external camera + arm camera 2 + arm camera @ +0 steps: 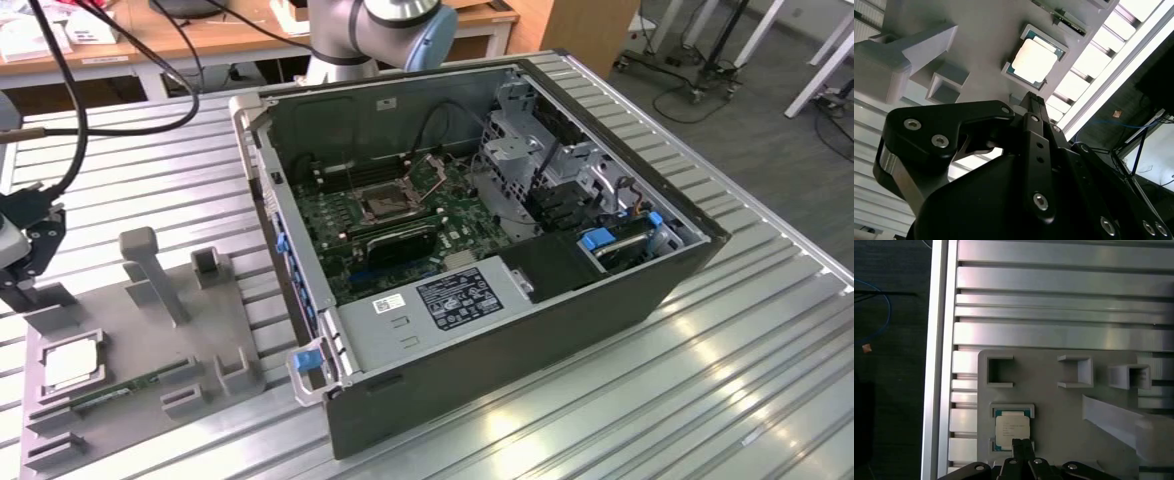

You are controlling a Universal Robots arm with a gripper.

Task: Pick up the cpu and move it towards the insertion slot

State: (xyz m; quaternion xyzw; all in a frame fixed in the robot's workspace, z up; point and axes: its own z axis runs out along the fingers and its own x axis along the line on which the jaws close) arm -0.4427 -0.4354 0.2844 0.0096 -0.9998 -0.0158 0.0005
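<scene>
The cpu (74, 365) lies flat, silvery face up, in a shallow square recess of a grey fixture plate (200, 335), at about eight o'clock in the exterior view. In both wrist views the cpu (1034, 61) (1012, 429) sits squarely inside the recess's pale rim.

**Surface and room.** A ribbed aluminium table (747, 330) carries everything. Dark floor (747, 110) runs past its two o'clock edge. A wooden desk (200, 40) stands at eleven o'clock, with black cables (74, 90) hanging down in front of it. The arm's base (380, 30) rises at twelve o'clock.

**Containers.**
- An open computer case (534, 335) fills the centre, lying on its side.
- Inside the case a green motherboard (400, 235) lies at ten o'clock, and a silver power supply (441, 300) lies at six o'clock.
- The insertion slot (387, 203) is a metal-framed square with a dark centre. It sits on the motherboard, well apart from the cpu.
- The fixture plate bears several upright grey holders.
- A thin green memory stick (127, 392) lies in the fixture plate at four o'clock of the cpu, just beside it.

**Gripper.** The gripper (27, 270) hangs over the plate's end, at eleven o'clock of the cpu. In both wrist views the gripper (1033, 97) (1022, 442) has its black fingers pressed together, with nothing between them. The tips are near the chip's edge but clear of it.
</scene>
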